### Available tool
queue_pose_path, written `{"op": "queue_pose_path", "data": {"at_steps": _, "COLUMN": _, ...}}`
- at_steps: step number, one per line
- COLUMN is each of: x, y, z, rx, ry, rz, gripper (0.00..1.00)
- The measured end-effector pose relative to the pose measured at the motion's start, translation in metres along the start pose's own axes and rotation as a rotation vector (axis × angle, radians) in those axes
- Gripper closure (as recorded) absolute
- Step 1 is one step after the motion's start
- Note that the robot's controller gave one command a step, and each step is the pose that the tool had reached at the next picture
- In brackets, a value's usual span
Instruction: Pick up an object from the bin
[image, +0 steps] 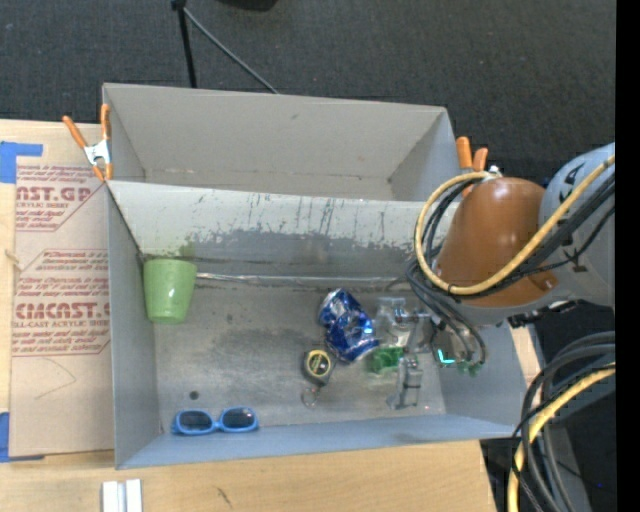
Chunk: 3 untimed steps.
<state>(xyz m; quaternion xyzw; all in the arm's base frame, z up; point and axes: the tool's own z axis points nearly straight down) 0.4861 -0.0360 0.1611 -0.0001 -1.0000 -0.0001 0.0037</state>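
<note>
My gripper (404, 352) is low in the bin's right part, near the floor, with its metal fingers (408, 386) standing apart, so it is open. A small green thing (382, 361) lies right at the fingers, on their left side; the view does not settle whether they touch it. Just left of that sits a crumpled blue and white drink can. A small round yellow and black thing (318, 364) lies on the floor below the can.
A light green cup (168, 289) lies on its side against the left wall. Blue sunglasses (214, 421) rest by the front left corner. The arm's orange cover and looped cables hang over the bin's right rim.
</note>
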Motion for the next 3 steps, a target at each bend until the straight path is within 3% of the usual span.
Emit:
{"op": "queue_pose_path", "data": {"at_steps": 1, "x": -0.047, "y": 0.009, "z": 0.085, "rx": 0.000, "ry": -0.013, "rz": 0.040, "gripper": 0.00}}
{"op": "queue_pose_path", "data": {"at_steps": 2, "x": -0.046, "y": 0.008, "z": 0.079, "rx": 0.002, "ry": -0.013, "rz": 0.039, "gripper": 1.00}}
{"op": "queue_pose_path", "data": {"at_steps": 3, "x": -0.046, "y": 0.017, "z": -0.040, "rx": -0.001, "ry": -0.017, "rz": 0.034, "gripper": 1.00}}
